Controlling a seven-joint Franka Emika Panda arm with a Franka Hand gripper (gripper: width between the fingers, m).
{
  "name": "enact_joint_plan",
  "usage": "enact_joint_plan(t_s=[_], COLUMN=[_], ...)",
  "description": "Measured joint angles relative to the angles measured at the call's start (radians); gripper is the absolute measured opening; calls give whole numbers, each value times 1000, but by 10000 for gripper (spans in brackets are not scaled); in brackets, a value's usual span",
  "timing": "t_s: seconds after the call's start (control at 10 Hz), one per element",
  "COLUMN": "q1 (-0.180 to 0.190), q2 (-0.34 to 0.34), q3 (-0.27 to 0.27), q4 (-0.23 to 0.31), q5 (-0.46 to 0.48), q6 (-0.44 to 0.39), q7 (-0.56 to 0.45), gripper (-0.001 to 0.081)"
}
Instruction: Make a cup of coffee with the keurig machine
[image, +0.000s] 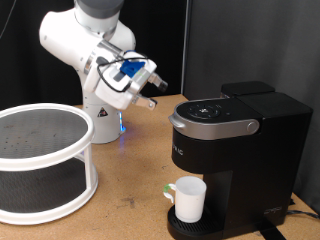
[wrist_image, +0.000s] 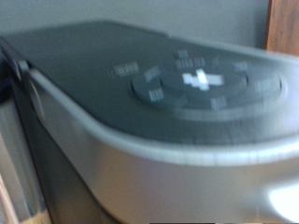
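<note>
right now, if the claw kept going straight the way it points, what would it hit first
Most likely the coffee machine. The claw hangs just off its upper corner on the exterior view's left, aimed toward it, and the wrist view is filled by the button panel on the lid. Exact depth is unclear.

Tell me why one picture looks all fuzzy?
Wrist view: the camera sits very close to the big black coffee machine with silver lid, so its buttons smear. Exterior view: sharp, showing the white mug and the pincer plainly.
</note>
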Motion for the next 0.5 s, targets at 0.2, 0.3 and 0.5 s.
enact_joint_plan(t_s=[0.2,0.3,0.5], q1=[-12,-17,-31], q2=[-73,-108,-175], q3=[-3,-3,0], q4=[2,4,3], q5=[-41,-60,-121], q6=[-25,-28,-35], q7=[78,120,227], gripper=[803,803,803])
